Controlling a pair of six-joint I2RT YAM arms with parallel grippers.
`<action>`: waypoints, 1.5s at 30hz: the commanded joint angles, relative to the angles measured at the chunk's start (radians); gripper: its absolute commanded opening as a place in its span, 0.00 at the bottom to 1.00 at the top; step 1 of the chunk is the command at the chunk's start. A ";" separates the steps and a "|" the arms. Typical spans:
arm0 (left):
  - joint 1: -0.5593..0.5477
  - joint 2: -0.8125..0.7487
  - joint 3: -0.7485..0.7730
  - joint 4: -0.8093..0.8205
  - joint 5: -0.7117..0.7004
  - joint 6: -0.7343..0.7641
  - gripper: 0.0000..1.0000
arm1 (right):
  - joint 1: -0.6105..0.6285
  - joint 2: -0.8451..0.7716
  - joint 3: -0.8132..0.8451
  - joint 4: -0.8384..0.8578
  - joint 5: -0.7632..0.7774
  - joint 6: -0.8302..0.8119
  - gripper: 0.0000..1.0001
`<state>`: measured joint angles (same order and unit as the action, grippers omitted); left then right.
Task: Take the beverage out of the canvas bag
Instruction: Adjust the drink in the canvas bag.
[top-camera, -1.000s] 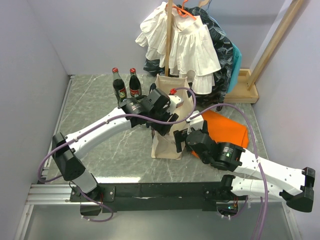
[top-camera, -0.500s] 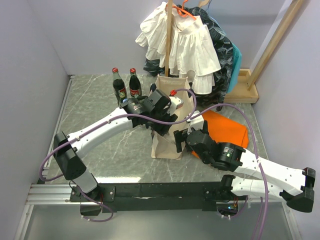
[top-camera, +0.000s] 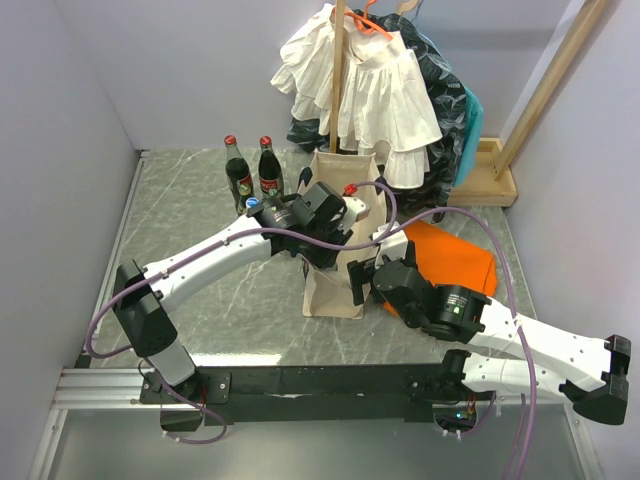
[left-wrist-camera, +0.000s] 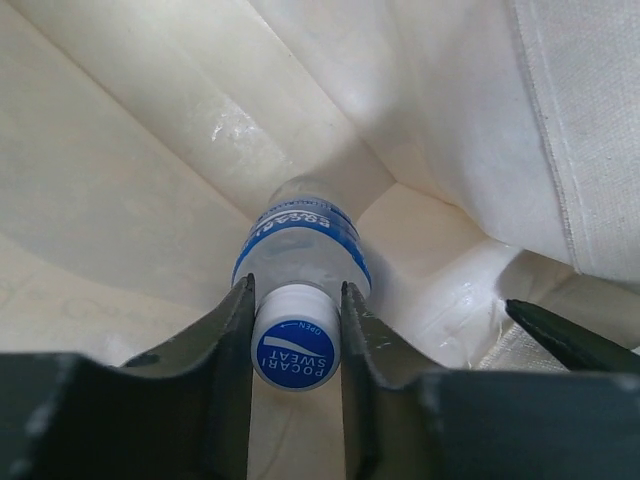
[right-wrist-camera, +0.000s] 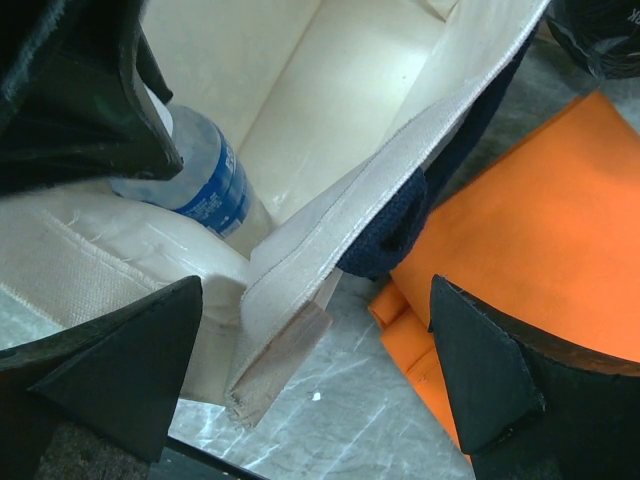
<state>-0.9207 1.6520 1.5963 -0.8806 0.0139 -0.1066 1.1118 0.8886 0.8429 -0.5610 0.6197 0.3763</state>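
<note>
The cream canvas bag (top-camera: 330, 285) stands upright mid-table, its pale inner wall (left-wrist-camera: 150, 150) filling the left wrist view. Inside it stands the beverage (left-wrist-camera: 300, 245), a clear plastic bottle with a blue label and a blue-topped white cap. My left gripper (left-wrist-camera: 298, 292) reaches down into the bag (top-camera: 335, 215) and is shut on that cap, one finger on each side. My right gripper (right-wrist-camera: 316, 290) is open beside the bag's right side (top-camera: 362, 275), the bag's rim edge (right-wrist-camera: 330, 220) between its spread fingers without contact. The bottle's label (right-wrist-camera: 210, 185) shows there too.
Two dark red-capped bottles (top-camera: 238, 172) (top-camera: 270, 168) stand behind the bag at left. A red cable plug shows on my left wrist. A folded orange cloth (top-camera: 455, 255) lies right of the bag. White clothes (top-camera: 370, 90) hang at the back.
The left gripper's fingers have closed onto the bottle cap, and the left wrist has shifted slightly down over the bag. The right arm has not moved.
</note>
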 joint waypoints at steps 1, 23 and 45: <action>-0.003 0.000 -0.001 -0.031 -0.011 0.001 0.07 | -0.001 0.007 -0.018 -0.039 0.011 -0.010 1.00; -0.003 0.089 0.261 0.146 -0.267 0.051 0.01 | -0.001 0.003 -0.013 -0.051 0.051 0.004 1.00; 0.068 0.258 0.383 0.238 -0.226 0.085 0.01 | 0.000 -0.040 0.028 -0.050 0.072 -0.008 1.00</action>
<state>-0.8627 1.9427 1.9129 -0.7624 -0.1978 -0.0406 1.1118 0.8772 0.8433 -0.5816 0.6632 0.3767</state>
